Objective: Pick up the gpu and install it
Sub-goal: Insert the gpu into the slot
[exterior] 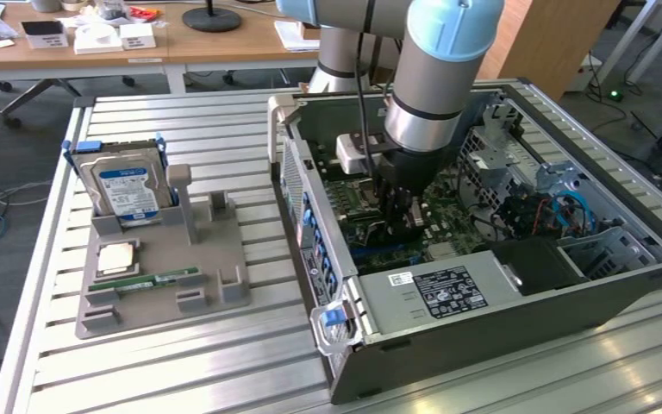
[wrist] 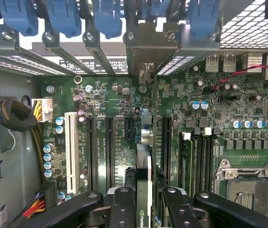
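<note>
One gpu (wrist: pixel 143 190) pinched edge-on in gripper (wrist: pixel 145 202) fingers, low over motherboard (wrist: pixel 205 123) slots; seating not yet confirmed.

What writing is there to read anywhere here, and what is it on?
"NVIDIA", as far as it can be made out, partly cut off: on the gpu held in the gripper.
White print beside the slots of the motherboard: too small to read.
Label on the power supply: too small to read.
Blue label on the hard drive: too blurred to read.
</note>
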